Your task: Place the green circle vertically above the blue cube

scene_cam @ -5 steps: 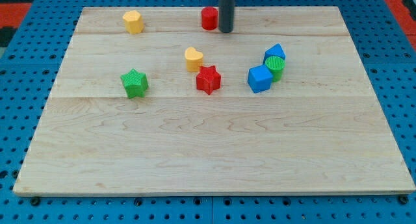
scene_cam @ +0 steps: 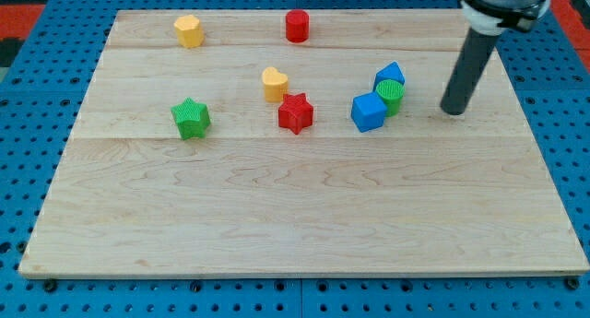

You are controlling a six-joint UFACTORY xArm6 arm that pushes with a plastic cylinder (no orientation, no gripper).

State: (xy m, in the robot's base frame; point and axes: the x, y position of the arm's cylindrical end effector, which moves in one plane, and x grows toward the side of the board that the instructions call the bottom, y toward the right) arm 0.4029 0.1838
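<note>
My tip [scene_cam: 453,110] is resting on the board [scene_cam: 277,217], right of the green circle [scene_cam: 391,95] touching the blue cube [scene_cam: 368,111]; no fingers to open

I see bright, even overhead light; blocks cast only faint, short shadows. The frame is sharp throughout, with no glare or edge distortion.

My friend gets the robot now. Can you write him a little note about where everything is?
My tip is on the board, to the view's right of the green circle, not touching it.
The green circle sits squeezed between the blue cube and another blue block, up and right of the cube.
Done: nothing settled yet.
Left: nudge the circle toward the view's left until it sits straight above the cube.
</note>
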